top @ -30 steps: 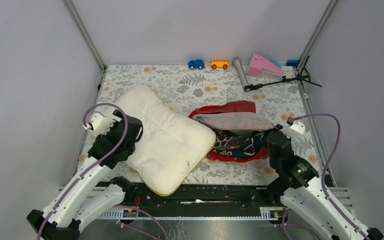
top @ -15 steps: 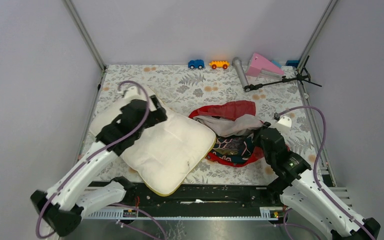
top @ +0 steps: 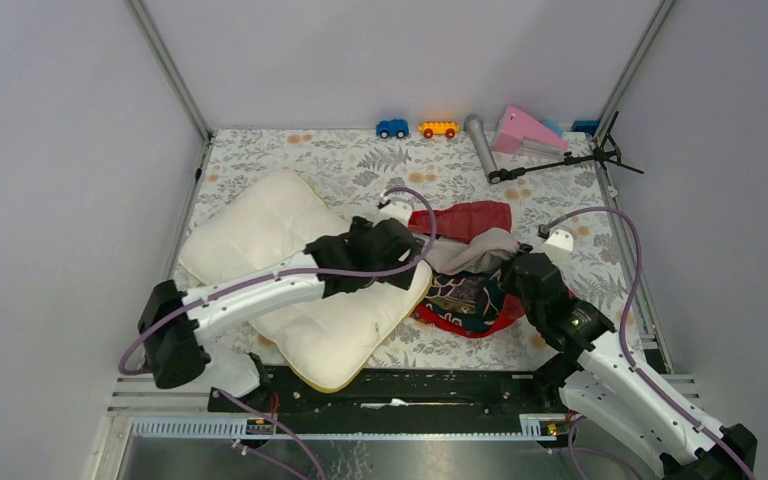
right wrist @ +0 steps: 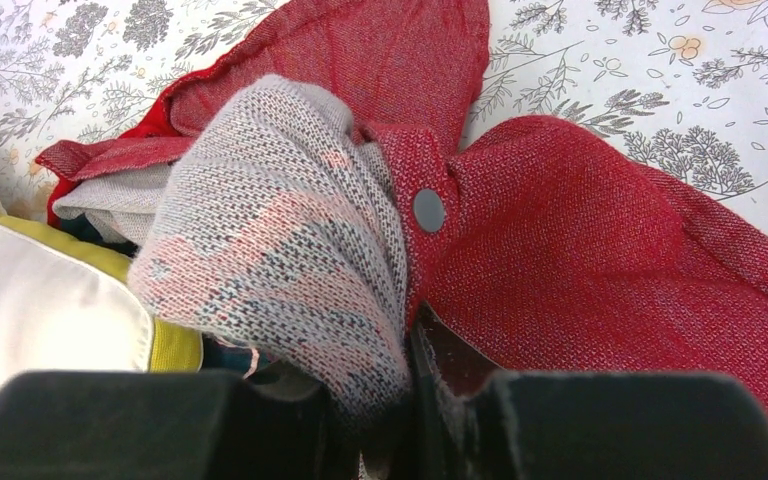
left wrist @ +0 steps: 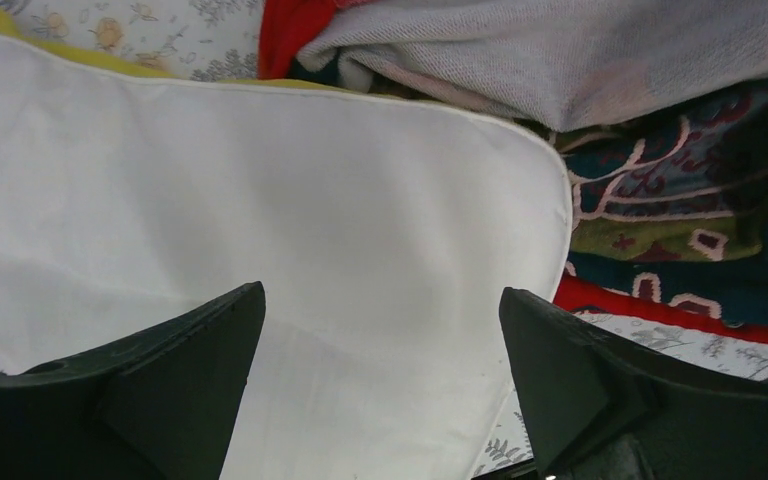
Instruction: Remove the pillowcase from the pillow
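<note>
The white pillow (top: 260,225) with a yellow side edge lies left of centre, its right corner against the crumpled red pillowcase (top: 460,215). My left gripper (top: 405,255) hovers over that corner, open, with only white pillow (left wrist: 260,180) showing between its fingers (left wrist: 180,380). The pillowcase's printed side (left wrist: 680,200) lies just beyond the corner. My right gripper (top: 515,272) is shut on a fold of the pillowcase (right wrist: 580,230), pinching its grey inner band (right wrist: 280,230) beside a snap button (right wrist: 428,210). The pillow's corner (right wrist: 40,300) shows at the left of the right wrist view.
Along the back edge stand a blue toy car (top: 392,128), an orange toy car (top: 438,129), a grey cylinder (top: 479,145), a pink wedge (top: 525,130) and a black tripod (top: 560,165). Grey walls and metal posts close in the patterned table (top: 360,170).
My left arm has swung from the pillow's left side across to its right corner, jaws opening wide. My right gripper has shifted slightly left, bunching the pillowcase.
</note>
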